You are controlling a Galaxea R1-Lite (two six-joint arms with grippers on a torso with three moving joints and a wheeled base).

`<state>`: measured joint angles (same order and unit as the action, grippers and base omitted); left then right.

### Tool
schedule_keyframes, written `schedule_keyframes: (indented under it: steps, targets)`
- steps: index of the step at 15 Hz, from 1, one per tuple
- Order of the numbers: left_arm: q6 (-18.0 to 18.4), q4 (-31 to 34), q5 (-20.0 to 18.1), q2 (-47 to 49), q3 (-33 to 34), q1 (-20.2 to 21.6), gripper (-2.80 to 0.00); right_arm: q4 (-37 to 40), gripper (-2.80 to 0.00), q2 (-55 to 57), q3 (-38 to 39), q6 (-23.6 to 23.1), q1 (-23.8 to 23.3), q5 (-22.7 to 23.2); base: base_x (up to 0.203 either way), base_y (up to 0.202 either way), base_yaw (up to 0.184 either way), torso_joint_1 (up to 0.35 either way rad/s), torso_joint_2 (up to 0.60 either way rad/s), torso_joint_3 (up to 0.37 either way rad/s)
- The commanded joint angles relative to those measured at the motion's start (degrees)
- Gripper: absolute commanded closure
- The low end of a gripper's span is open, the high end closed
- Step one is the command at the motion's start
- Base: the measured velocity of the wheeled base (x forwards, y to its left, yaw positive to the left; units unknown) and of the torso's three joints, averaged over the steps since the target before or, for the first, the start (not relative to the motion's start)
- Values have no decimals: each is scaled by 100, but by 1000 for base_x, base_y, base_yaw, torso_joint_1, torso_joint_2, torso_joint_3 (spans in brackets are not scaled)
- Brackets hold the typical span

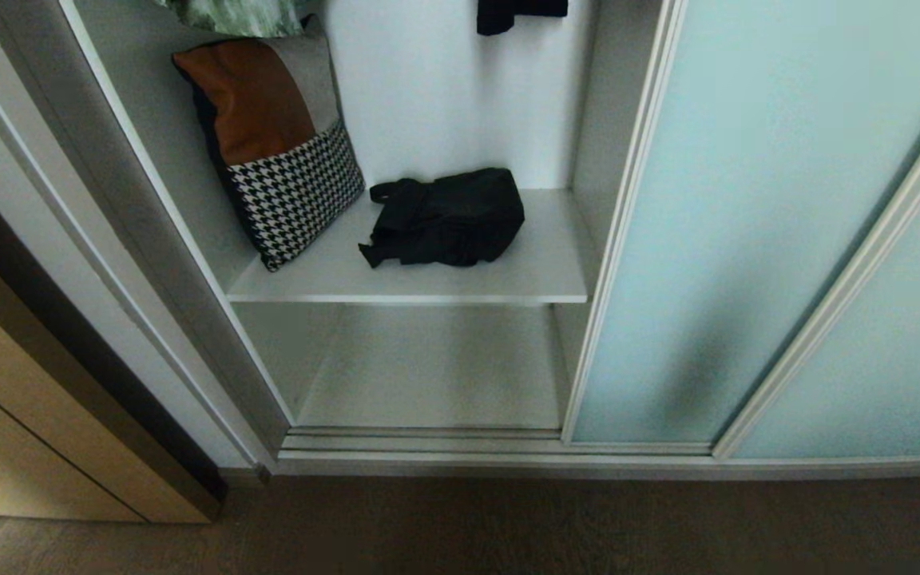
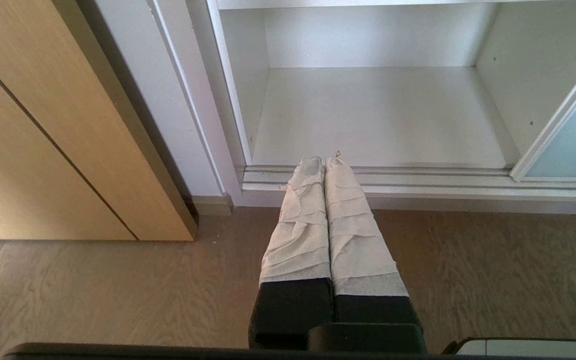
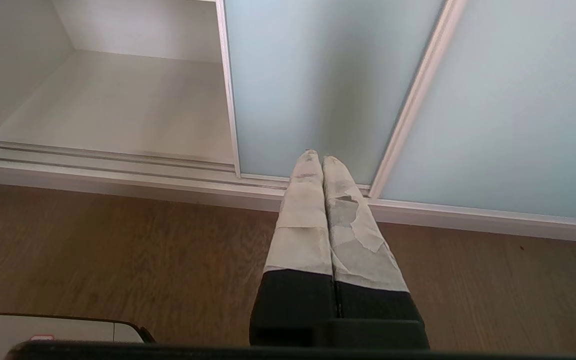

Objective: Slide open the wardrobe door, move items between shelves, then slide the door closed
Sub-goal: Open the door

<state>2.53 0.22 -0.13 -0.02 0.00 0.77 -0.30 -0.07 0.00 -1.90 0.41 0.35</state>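
A: Frosted pale aqua glass in a slim white-silver frame, the sliding wardrobe door, stands pushed aside at three o'clock of the open white compartment. What might go wrong here?

B: I judge the soft black fabric bundle with straps the main risk. It is limp, so its loose straps could slip out of a pinch or snag on the shelf edge. It lies on the upper flat white shelf board, apart from the brown, grey and houndstooth cushion leaning at its nine o'clock, which a careless reach could topple.

A: Where would it go?

B: Probably the lower white shelf board, at six o'clock of the bundle; nothing lies on it.

A: And the arms?

B: The left gripper and the right gripper both hang low above the wood floor, jaws pressed together, holding nothing.
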Motion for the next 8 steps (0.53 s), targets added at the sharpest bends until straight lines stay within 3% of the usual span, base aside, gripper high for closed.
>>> schedule_keyframes:
  steps: [1, 8]
  targets:
    - [2, -2, -4, 29, 9, 0, 0, -5, 0, -10, 0, -3, 2, 0, 0, 0, 0, 0, 0, 0]
    - [-2, 4, 4, 25, 0, 2, 0, -5, 0, -10, 0, -3, 2, 0, 0, 0, 0, 0, 0, 0]
